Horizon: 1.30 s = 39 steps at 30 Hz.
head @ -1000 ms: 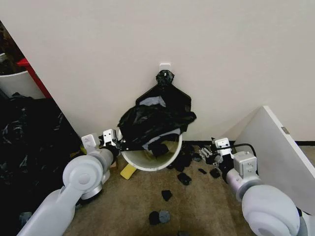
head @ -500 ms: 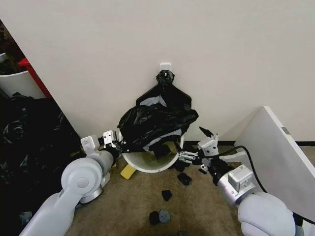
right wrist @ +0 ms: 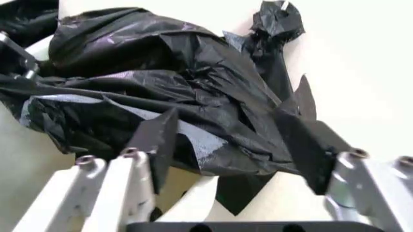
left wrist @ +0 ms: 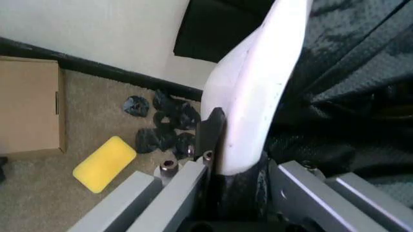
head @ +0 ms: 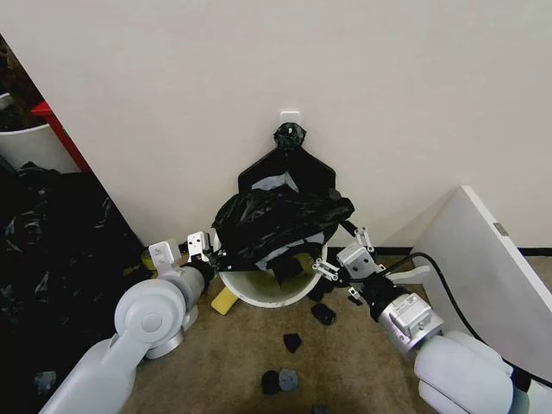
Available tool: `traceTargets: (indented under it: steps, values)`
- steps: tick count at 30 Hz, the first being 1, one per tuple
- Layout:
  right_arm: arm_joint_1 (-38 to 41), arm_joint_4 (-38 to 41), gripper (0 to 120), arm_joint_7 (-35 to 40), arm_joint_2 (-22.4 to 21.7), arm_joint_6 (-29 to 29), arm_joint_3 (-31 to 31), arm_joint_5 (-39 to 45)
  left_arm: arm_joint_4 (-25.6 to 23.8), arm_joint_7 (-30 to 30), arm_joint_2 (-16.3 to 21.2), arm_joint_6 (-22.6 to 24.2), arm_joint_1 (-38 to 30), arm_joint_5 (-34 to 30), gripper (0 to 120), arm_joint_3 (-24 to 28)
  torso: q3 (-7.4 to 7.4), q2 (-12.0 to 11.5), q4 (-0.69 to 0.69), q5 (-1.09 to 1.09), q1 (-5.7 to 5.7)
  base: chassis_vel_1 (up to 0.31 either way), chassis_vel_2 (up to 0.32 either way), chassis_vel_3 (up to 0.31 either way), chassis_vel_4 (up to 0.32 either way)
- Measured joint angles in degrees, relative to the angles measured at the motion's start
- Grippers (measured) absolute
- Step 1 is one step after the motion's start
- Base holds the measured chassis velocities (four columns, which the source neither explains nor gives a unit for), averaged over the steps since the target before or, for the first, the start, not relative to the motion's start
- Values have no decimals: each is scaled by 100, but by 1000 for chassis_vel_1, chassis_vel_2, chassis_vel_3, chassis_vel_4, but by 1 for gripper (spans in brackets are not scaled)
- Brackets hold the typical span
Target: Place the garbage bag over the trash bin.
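The trash bin [head: 263,291], a pale white-green bucket, leans against the wall with its mouth tilted towards me. The crinkled black garbage bag [head: 280,220] lies bunched over its far rim. My left gripper [head: 210,251] sits at the bin's left rim, shut on the bag's edge there. In the left wrist view the rim [left wrist: 258,96] runs between the fingers of the left gripper [left wrist: 242,164], with the bag [left wrist: 348,96] beside it. My right gripper [head: 341,255] stands open at the bag's right edge. In the right wrist view the bag [right wrist: 161,72] lies just beyond the right gripper [right wrist: 229,121].
A flat black sheet [head: 291,164] hangs from a knot on the wall behind the bin. Black scraps [head: 293,341] and a yellow sponge [head: 224,300] litter the carpet. A heap of black plastic [head: 52,250] lies left, a white panel [head: 492,259] leans right, and a cardboard box [left wrist: 29,106] stands nearby.
My right gripper has swung from the scraps on the floor up and left to the bag's right edge. The bag has spread slightly rightward. The left gripper has edged a little to the right.
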Motion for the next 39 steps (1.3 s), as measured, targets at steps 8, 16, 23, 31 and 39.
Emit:
traceTargets:
  steps: [8,16,23,31,39]
  values:
    - [-100,165,50,57,-115,-118,-17,229,47,0,-26,1,-17,44,0,29,0,0,0,-1,0,0,0,0,0]
    - [-113,98,80,-191,-202,-196,-57,95,41,1,-16,1,-6,50,0,25,0,0,0,-1,0,0,0,0,0]
    - [-77,53,63,-271,-168,-118,-38,13,13,1,-4,1,20,51,0,15,0,0,0,0,0,0,0,0,0]
    - [9,-70,36,-300,-109,-248,-30,-267,13,3,-32,1,-2,67,0,82,0,0,0,-1,0,0,0,0,0]
    - [71,-218,14,-401,-27,-152,-30,-525,13,5,-38,-2,-2,80,0,102,0,0,0,-1,0,0,0,0,0]
